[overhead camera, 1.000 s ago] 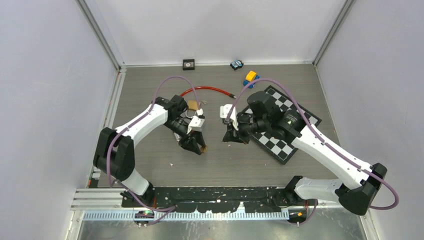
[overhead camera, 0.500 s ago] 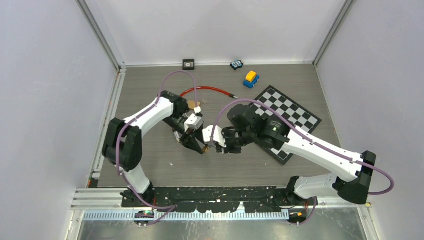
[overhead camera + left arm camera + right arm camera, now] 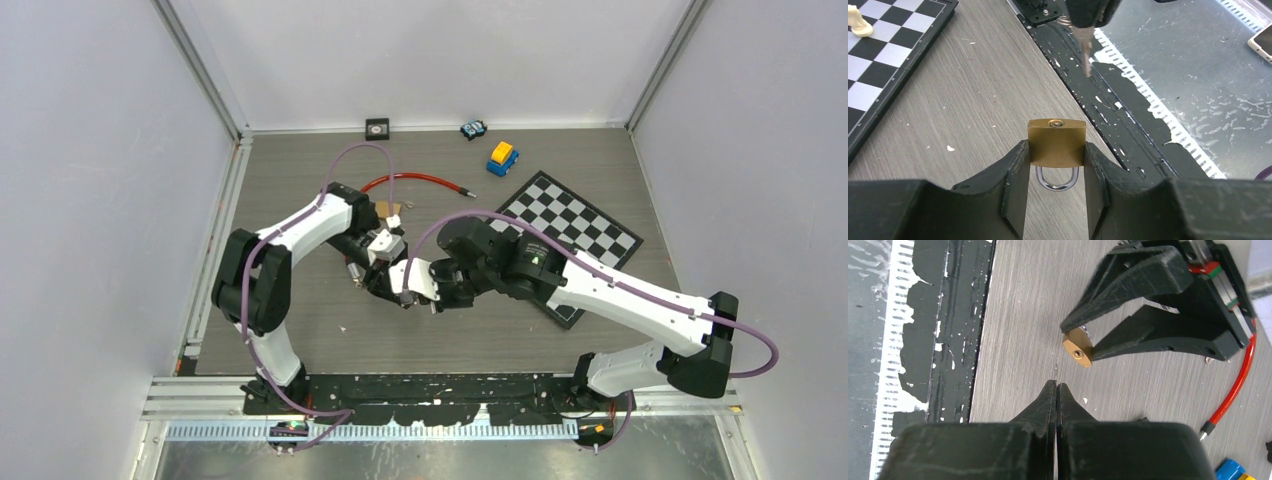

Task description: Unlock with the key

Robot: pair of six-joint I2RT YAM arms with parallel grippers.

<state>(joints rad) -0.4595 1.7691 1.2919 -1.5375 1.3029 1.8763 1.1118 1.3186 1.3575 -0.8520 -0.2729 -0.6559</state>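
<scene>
Now we've edged our right gripper [image 3: 1056, 387] closer to the left one, near mid-frame in the overhead view. It is clamped shut on the key [image 3: 1085, 52], tip aimed at the padlock [image 3: 1056, 142]. Our left gripper [image 3: 388, 287] pinches the brass body, keyhole facing out. Key and lock are near but apart, so we judge insertion comes next.

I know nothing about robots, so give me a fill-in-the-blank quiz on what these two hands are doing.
The left hand clamps a brass ____.
The right hand is shut on a ____.
Its tip has not yet entered the round ____.
Missing words: padlock; key; keyhole.
</scene>
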